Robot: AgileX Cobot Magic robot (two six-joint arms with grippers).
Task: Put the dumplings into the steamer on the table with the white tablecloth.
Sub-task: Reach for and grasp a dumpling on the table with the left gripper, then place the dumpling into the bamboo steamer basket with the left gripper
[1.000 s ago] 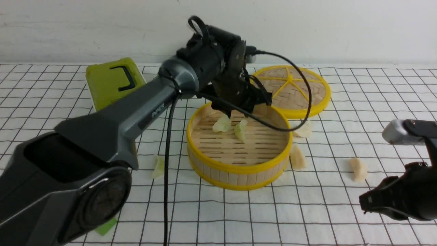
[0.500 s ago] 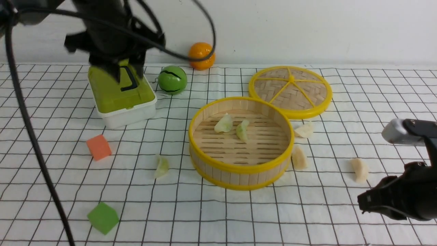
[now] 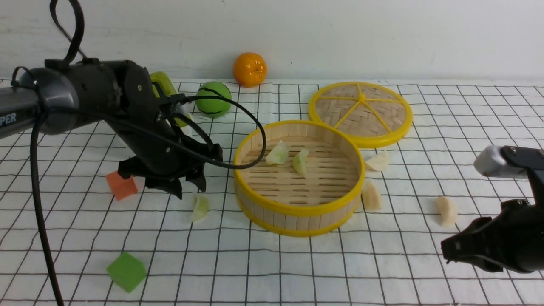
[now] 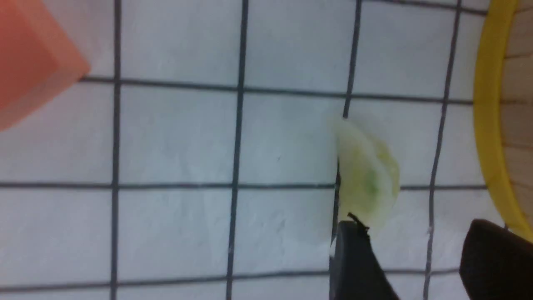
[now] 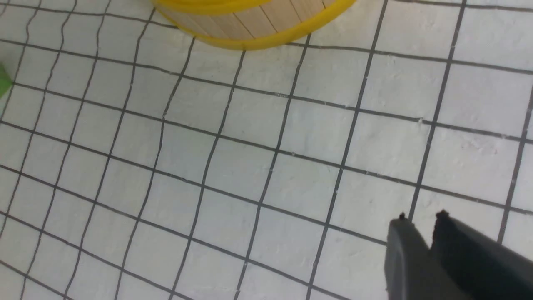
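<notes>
Hovering low over the bench, your left fingers [image 3: 189, 191] are standing apart and gripping nothing, with a pale green dumpling [image 4: 368, 179] lying close by their tips. That dumpling is resting on the white gridded cloth [image 3: 276, 272], between an orange block [image 3: 121, 185] and the steamer basket [image 3: 299, 208]. Your right fingers [image 5: 421, 214] are hanging over the cloth at the bench's right side, holding nothing; their tips are showing close together, but you cannot tell from this angle whether they are fully clenched.

Near the middle of the bench, the basket is sitting upright and uncovered, and two more green dumplings [image 3: 277, 154] are lying on its slatted floor, side by side. Three cream dumplings [image 3: 372, 196] are lying outside on the cloth: two are resting just beside the basket's right side, one farther back than the other, and the third is lying well apart, between the basket and your right arm [image 3: 510, 229].

Behind the basket, the round woven lid [image 3: 361, 110] is lying flat. At the back, a green ball [image 3: 213, 100] and an orange ball [image 3: 250, 70] are sitting near each other. Your left arm [image 3: 106, 95] is partly hiding a green-and-white box [image 3: 163, 85], while a green block [image 3: 126, 272] is lying toward the front left.
</notes>
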